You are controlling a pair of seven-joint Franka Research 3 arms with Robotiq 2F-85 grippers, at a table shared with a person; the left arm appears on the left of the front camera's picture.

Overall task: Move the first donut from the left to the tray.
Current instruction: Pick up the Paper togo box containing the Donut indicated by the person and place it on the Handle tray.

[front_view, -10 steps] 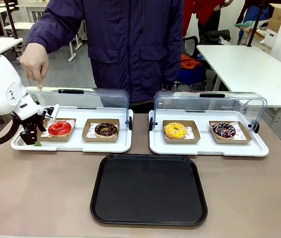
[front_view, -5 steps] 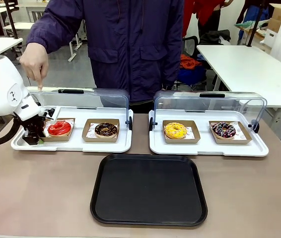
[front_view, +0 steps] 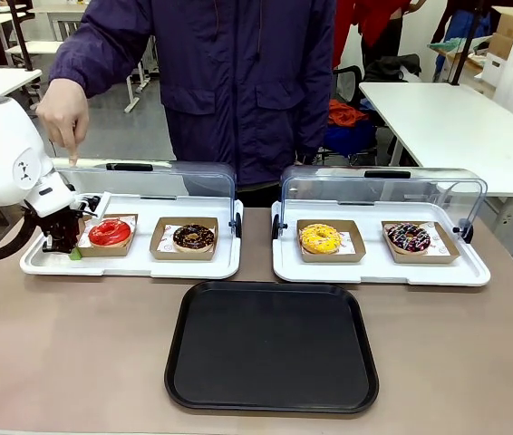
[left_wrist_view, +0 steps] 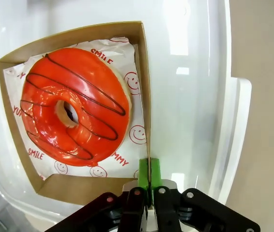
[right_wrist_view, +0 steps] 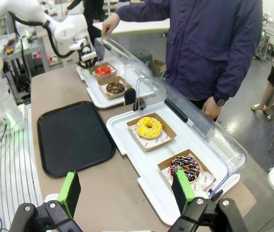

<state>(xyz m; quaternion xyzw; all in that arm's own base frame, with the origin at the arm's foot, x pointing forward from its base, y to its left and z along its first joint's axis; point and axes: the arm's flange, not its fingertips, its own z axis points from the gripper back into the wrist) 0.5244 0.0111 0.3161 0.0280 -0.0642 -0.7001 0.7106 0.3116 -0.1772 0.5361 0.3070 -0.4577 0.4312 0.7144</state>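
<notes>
The red-glazed donut lies in its brown cardboard holder at the left end of the left white tray. My left gripper stands at the holder's left side. In the left wrist view the donut sits on white printed paper, and my left gripper has its green pads pinched on the holder's thin wall. The black tray lies bare at the table's front centre. My right gripper hangs open high over the right end of the table.
A person's hand holds up the left tray's clear lid. A chocolate donut sits beside the red one. The right white tray, its lid raised, holds a yellow donut and a sprinkled one.
My left gripper has edged right and a little farther from the camera, up against the holder's left side. The donut, the person's hand and the lids stay put.
</notes>
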